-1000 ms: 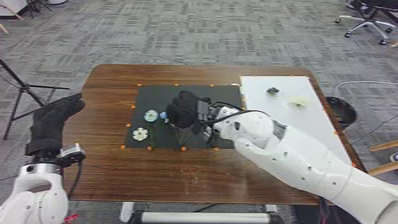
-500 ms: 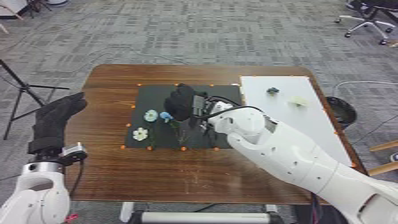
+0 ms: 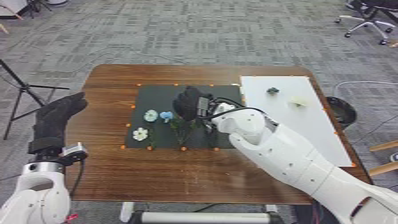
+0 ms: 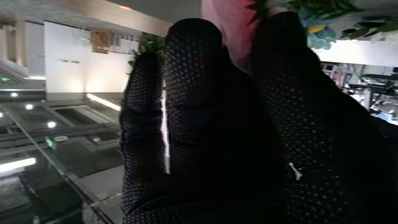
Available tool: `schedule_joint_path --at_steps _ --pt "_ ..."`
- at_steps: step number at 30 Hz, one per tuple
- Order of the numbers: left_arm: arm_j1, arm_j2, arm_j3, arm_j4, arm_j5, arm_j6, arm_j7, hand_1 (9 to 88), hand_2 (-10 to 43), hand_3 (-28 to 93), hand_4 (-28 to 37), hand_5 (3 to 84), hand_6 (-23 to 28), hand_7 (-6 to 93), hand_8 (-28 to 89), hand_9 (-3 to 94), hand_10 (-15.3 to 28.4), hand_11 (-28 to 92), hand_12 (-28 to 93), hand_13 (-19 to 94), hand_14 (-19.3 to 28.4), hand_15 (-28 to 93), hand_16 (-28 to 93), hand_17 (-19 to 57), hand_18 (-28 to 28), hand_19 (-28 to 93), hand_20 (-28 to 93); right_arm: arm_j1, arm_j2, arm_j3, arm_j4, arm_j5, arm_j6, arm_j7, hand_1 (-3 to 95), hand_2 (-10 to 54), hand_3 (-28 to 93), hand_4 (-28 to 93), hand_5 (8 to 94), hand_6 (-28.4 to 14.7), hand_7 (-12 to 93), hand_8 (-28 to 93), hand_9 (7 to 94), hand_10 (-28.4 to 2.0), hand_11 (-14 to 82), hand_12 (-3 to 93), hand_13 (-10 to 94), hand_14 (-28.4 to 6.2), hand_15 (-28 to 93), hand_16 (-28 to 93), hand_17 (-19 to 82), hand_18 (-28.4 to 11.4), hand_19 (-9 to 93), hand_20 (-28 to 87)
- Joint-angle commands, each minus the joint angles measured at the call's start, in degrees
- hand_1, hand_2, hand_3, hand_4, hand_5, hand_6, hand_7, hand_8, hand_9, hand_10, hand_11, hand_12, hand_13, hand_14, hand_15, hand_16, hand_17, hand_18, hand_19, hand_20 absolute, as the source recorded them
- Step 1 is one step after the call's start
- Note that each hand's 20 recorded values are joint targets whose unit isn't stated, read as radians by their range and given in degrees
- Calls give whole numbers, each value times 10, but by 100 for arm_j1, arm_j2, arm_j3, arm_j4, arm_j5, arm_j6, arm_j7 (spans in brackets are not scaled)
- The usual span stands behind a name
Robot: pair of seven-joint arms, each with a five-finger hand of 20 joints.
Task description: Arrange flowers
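Over the dark rectangular mat [image 3: 158,96], the black-gloved right hand [image 3: 188,104] has shifted rightward, fingers half curled, grip on the smooth pink petals [image 4: 229,22] unclear, baring 1 round light-blue flower [image 3: 166,115], probably settled there.

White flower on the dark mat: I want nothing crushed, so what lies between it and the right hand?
In the head view, the blue flower lies between the white flower and the right hand.
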State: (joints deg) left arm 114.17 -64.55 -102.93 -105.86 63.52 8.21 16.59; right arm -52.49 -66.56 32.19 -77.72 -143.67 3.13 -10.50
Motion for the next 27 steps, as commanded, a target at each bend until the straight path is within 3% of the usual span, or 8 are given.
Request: schedule_joint_path --at_steps 1,5,14,27 --pt "21 -45 -18 -13 4 -61 8 268 27 678 -236 548 -6 154 -77 515 140 216 149 399 169 186 43 54 131 113 192 -11 157 23 -114 55 -227 104 591 -95 593 -200 713 46 337 11 817 -73 44 343 715 -49 406 450 298 -166 515 525" --pt "17 -57 -13 -16 18 -106 -10 267 25 680 -235 548 -6 153 -77 514 140 216 149 399 170 186 43 54 131 113 192 -12 159 57 -176 93 -431 201 581 -94 601 -197 691 44 338 8 786 -78 42 329 698 -50 398 448 291 -165 508 521" --pt "71 -65 -63 -33 30 -164 -29 268 23 682 -232 546 -6 153 -76 513 141 216 150 397 169 184 44 51 134 115 192 40 171 103 -280 405 -668 399 524 -95 598 -181 642 25 299 16 685 -104 153 195 671 -77 426 368 270 -172 508 511" --pt "100 -36 -47 -72 27 -135 -76 271 22 682 -232 546 -7 155 -78 510 140 217 149 396 169 186 43 48 135 117 189 495 376 418 -690 1010 -755 619 437 -95 656 -181 618 19 243 9 657 -113 144 187 643 -92 432 311 261 -177 491 495"
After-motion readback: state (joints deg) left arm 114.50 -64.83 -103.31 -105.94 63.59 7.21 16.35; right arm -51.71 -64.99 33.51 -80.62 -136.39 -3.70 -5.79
